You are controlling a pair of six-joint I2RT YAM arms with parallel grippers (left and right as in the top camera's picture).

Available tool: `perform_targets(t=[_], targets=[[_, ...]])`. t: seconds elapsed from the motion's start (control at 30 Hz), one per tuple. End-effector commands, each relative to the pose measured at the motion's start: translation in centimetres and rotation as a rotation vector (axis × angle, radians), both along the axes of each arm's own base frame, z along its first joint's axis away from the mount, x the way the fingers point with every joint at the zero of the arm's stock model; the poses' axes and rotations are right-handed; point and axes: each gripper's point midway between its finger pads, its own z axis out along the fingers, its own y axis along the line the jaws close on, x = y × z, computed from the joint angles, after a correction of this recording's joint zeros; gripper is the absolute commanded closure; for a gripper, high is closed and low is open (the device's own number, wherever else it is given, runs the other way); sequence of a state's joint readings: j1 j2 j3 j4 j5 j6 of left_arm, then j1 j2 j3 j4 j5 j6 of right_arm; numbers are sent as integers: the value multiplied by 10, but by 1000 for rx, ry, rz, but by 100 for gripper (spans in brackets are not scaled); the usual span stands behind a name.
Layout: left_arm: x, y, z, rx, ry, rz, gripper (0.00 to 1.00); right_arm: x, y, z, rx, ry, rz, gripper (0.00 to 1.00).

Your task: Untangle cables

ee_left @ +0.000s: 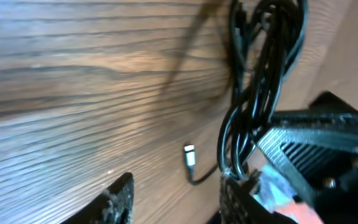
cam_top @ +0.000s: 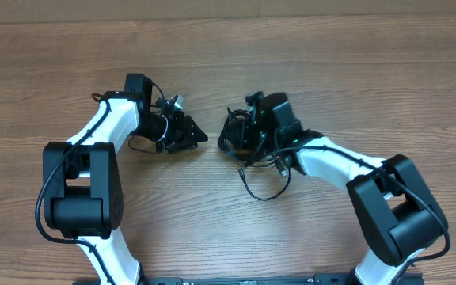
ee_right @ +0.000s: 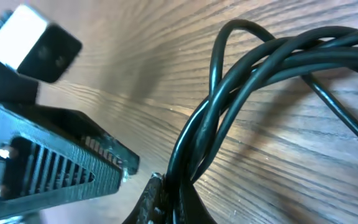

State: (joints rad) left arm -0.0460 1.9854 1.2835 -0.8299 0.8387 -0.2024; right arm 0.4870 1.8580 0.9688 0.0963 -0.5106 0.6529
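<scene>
The cables (cam_top: pixel 229 136) lie as a twisted black bundle at the table's centre, with one loose loop (cam_top: pixel 264 194) trailing toward the front. My right gripper (cam_top: pixel 240 138) is shut on the bundle; in its wrist view the jaws (ee_right: pixel 179 190) pinch several strands of the cables (ee_right: pixel 260 68), which rise away in a twist. My left gripper (cam_top: pixel 196 134) faces it from the left, open. In the left wrist view its fingers (ee_left: pixel 120 199) stand apart over bare wood. A silver-tipped plug (ee_left: pixel 189 155) lies between them, and the bundle (ee_left: pixel 260 81) runs down beside the right finger (ee_left: pixel 235 199).
The two grippers are close together, and each shows in the other's wrist view: the right gripper's body (ee_left: pixel 316 143) and the left gripper's body (ee_right: pixel 48 165). The wooden table (cam_top: pixel 331 71) stretches all around. Both white arms reach in from the front edge.
</scene>
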Motion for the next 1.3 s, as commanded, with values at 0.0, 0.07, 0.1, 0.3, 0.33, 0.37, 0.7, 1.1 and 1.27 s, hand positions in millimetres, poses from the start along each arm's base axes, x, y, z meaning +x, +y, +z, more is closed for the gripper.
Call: perform_targets(t=[0.0,0.07,0.1,0.3,0.33,0.37,0.7,1.1,1.27], targets=[[-2,-20,22,-130,-40,-38,54,-3,3,30,131,27,64,96],[0,-26,26,-160,-44,-39,55,-4,4,33,153,44,66,96],[0,-28,26,-160,-31,-29,55,-5,6,36,165,40,74,96],[1,-38,26,-153,48,24,60,-2,12,50,242,66,58,96],[1,-37,22,-128,43,26,65,-1,11,50,246,77,48,96],[2,-28,10,-40,40,38,67,-1,9,46,233,92,35,96],[3,57,-46,553,24,102,66,11,-4,-4,-55,33,-165,83],[-3,55,-46,549,34,70,71,9,7,-26,-321,-197,-177,78],[-4,55,-46,546,35,69,71,4,18,-48,-322,-187,-147,79]])
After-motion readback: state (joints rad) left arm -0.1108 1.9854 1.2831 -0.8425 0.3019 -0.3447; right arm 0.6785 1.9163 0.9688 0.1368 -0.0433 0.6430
